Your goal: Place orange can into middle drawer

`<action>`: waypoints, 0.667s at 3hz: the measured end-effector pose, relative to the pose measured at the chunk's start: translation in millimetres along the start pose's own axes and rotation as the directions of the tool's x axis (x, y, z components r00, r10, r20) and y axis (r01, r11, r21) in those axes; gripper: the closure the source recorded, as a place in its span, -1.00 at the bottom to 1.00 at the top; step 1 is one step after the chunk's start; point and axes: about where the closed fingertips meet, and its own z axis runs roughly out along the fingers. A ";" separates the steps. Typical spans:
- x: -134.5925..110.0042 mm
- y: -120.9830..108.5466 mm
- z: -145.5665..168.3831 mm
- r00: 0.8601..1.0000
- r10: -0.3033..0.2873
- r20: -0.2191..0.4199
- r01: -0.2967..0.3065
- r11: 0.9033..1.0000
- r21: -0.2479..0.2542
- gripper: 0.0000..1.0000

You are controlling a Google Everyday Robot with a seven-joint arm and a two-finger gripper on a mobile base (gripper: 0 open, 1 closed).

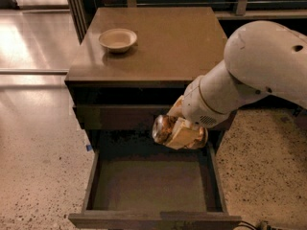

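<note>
The orange can point(164, 128) is shiny golden-orange with dark patterning. My gripper point(180, 131) is shut on it, its pale fingers point(182, 134) wrapped around the can's right part. The can lies on its side in the air, above the back right part of the middle drawer point(153, 185). The drawer is pulled out, a dark shallow tray with a bare floor. My white arm point(249, 75) reaches in from the right and hides the drawer's right back corner.
A pale round bowl point(118, 39) sits on the left back part of the brown cabinet top point(168, 42). The shut top drawer front point(120, 116) is above the open drawer. Speckled floor lies on both sides. Dark railing stands behind the cabinet.
</note>
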 end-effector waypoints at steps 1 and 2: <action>0.0 0.0 0.2 1.000 0.000 0.000 0.000 1.000 0.000 1.00; 0.9 3.1 10.7 1.000 0.004 -0.002 -0.004 1.000 -0.008 1.00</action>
